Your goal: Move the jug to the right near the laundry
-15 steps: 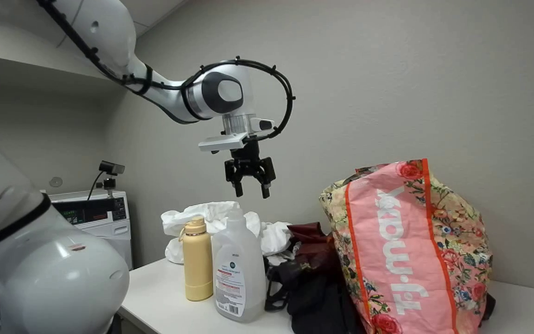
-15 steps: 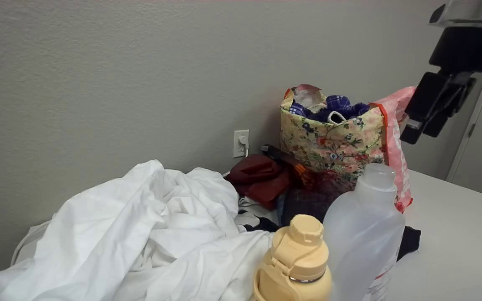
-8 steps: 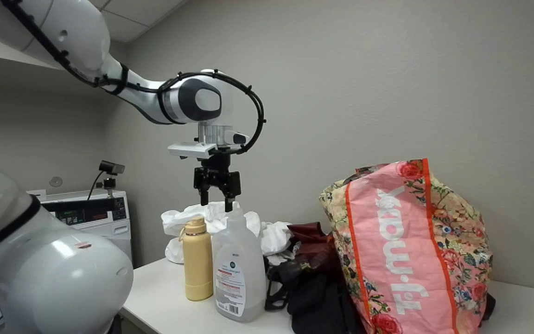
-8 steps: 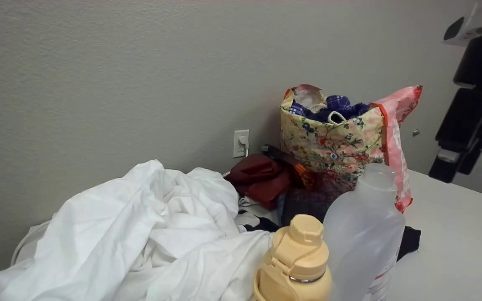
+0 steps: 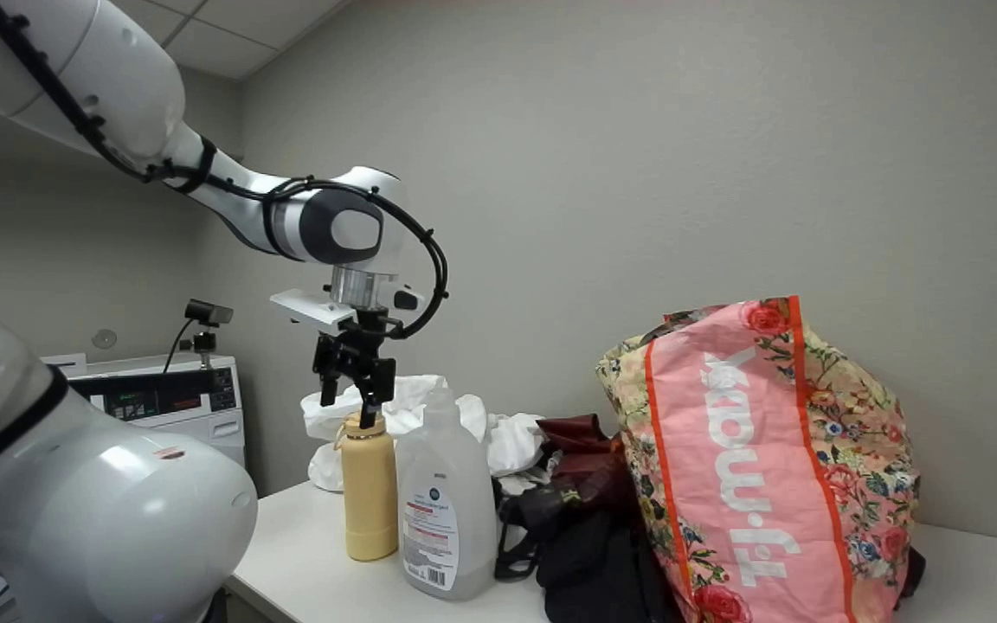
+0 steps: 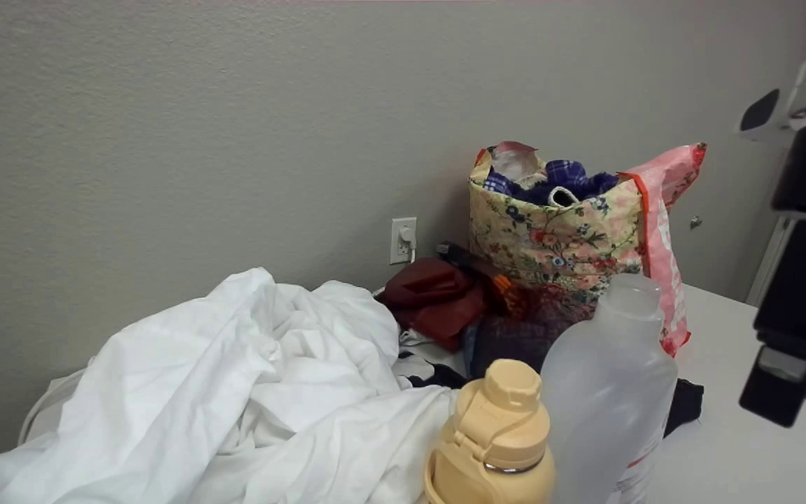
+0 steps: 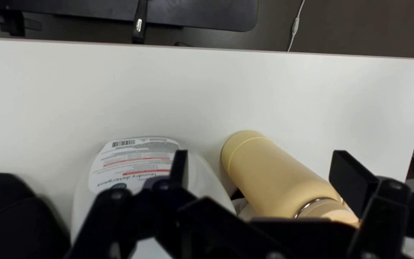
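The jug [image 5: 442, 484] is white and translucent with a printed label. It stands upright on the white table between the tan bottle and dark garments. It also shows in the other views [image 6: 606, 392] [image 7: 135, 162]. The laundry is a pink floral bag [image 5: 745, 459] to the jug's right; clothes show in its top in an exterior view [image 6: 557, 231]. My gripper [image 5: 349, 408] is open and empty, above the table and slightly tilted. It overlaps the tan bottle's cap in that view but stands apart from both bottles in an exterior view [image 6: 781, 399]. In the wrist view, one finger of the gripper [image 7: 260, 162] covers part of the jug.
The tan bottle [image 5: 369, 502] stands close beside the jug; in the wrist view it [image 7: 271, 172] appears between the fingers. White cloth [image 6: 291, 392] lies behind the bottles. Dark garments [image 5: 594, 554] lie between jug and bag. The table edge [image 7: 207, 48] shows in the wrist view.
My gripper has moved left and down in an exterior view, from above the jug's right side to the tan bottle's cap height, and tilted slightly. The jug, tan bottle and bag have not moved.
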Robot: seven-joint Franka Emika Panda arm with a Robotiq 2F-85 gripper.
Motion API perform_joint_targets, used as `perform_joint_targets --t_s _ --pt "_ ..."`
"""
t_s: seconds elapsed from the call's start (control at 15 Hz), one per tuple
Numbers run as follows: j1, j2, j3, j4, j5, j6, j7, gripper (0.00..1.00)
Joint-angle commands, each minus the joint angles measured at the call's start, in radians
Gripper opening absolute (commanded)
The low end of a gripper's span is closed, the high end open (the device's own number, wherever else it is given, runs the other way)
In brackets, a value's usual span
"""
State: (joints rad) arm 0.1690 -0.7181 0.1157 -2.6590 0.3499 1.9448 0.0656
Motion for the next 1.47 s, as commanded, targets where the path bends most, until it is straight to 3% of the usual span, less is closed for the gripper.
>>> perform_joint_targets --t_s 0.0,0.4,1.0,1.4 --pt "0.002 0.012 0.059 -0.052 0.033 0.082 0.086 1.0" --pt "-0.012 0.104 0.16 -0.052 0.036 0.182 0.358 1.0" --pt "-0.001 0.116 0.151 -0.055 0.005 0.197 0.363 1.0" --pt "-0.023 0.13 0.266 -0.011 -0.004 0.211 0.696 1.0"
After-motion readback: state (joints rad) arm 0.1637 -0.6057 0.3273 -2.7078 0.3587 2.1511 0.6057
